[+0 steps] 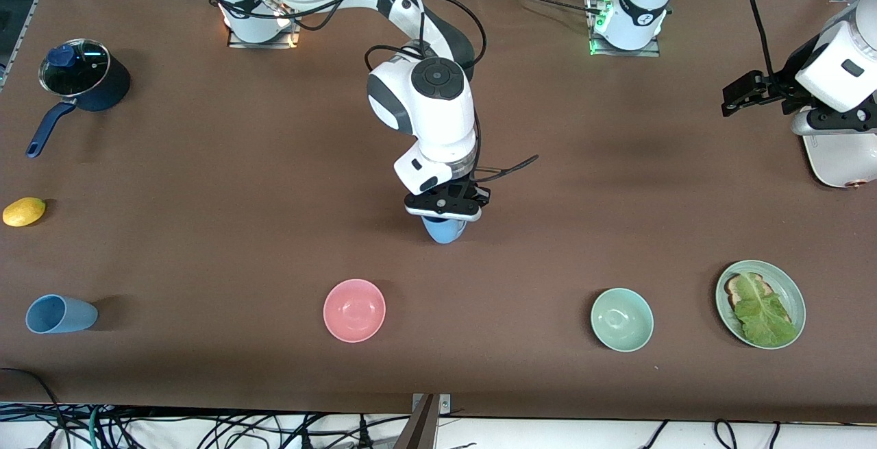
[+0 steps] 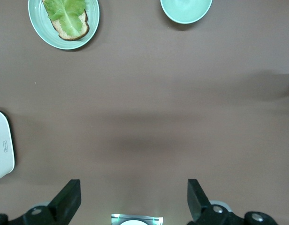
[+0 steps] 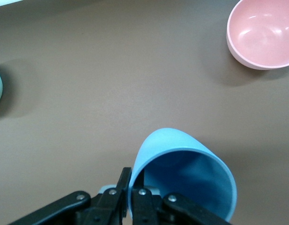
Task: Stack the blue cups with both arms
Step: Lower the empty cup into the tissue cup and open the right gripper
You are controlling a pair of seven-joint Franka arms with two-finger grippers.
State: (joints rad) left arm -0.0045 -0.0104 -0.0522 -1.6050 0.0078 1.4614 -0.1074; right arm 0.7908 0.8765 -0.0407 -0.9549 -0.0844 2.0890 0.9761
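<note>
Right gripper (image 1: pixel 444 219) clamps cup (image 1: pixel 444 229) rim, well above brown tabletop (image 1: pixel 205 181) centre; left gripper (image 1: pixel 743 92) waits, jaws apart, over tabletop's left-arm end.

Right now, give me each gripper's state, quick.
Left gripper: open, empty, waiting above the table near the plate.
Right gripper: shut on a blue cup by its rim, mid-table.

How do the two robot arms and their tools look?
Both arms are glossy white with rounded segments. The right arm has a grey-black joint disc and loose black cables. The right tool and the left tool are black with two fingers.
</note>
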